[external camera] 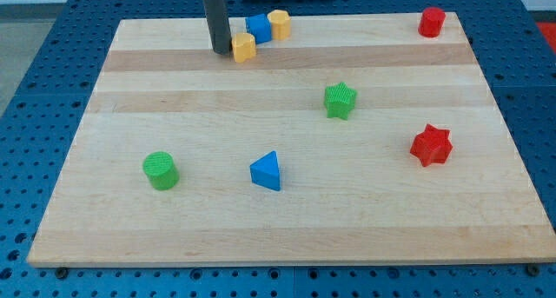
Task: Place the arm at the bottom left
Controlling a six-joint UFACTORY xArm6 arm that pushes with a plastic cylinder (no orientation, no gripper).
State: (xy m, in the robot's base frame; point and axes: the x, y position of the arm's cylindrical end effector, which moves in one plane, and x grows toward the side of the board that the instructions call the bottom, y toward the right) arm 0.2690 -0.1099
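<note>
Green cylinder low on the view's left of the wooden board. My tip up at the view's top, just left of a yellow block, seemingly touching or nearly so. No pincer on this rod, so nothing to spread or pinch. Beside these, a blue block and a second yellow block. Blue pyramid lower down; green star, red star, red cylinder further right. Goal corner at bottom left far from the tip: travel apparently barely begun. Next, probably a long diagonal slide, skirting the green cylinder.
</note>
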